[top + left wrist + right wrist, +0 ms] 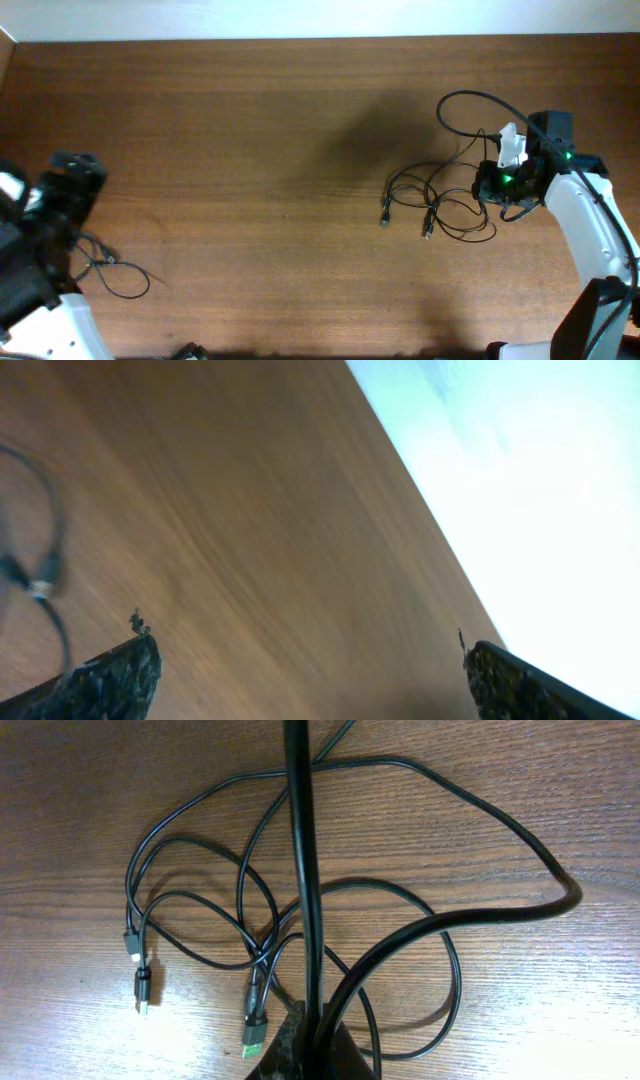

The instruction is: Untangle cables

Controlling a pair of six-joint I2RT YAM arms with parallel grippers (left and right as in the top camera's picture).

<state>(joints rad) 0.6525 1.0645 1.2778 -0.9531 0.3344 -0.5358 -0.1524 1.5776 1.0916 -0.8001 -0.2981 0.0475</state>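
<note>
1. Overhead only: both arms at once, well apart at opposite ends of the wooden table (250, 120). Most of the cables (435, 205) lying in loose, overlapping loops right of centre, just beside the right gripper (492, 185). One stray cord (115, 275) alone on the wood near the left arm, lower left.
2. Right wrist only: fine detail of the tangle. Thin loops crossing one another several times, with three plug ends (143, 992) lying flat on the wood at lower left, near each other.
3. Same view, at the bottom edge: right gripper drawn in to a narrow point, clamped on two strands (302, 870) of the cables that look thicker than the rest, perhaps only from nearness to the lens. One strand running straight up and out of frame, the other bowing out to the right and back.
4. Left wrist only: left gripper (308, 652) spread wide, fingers (120, 675) at the two lower corners, bare wood between them, holding nothing and touching nothing. Stray cord blurred at the left edge, a pale plug on it, apart from the near finger.
</note>
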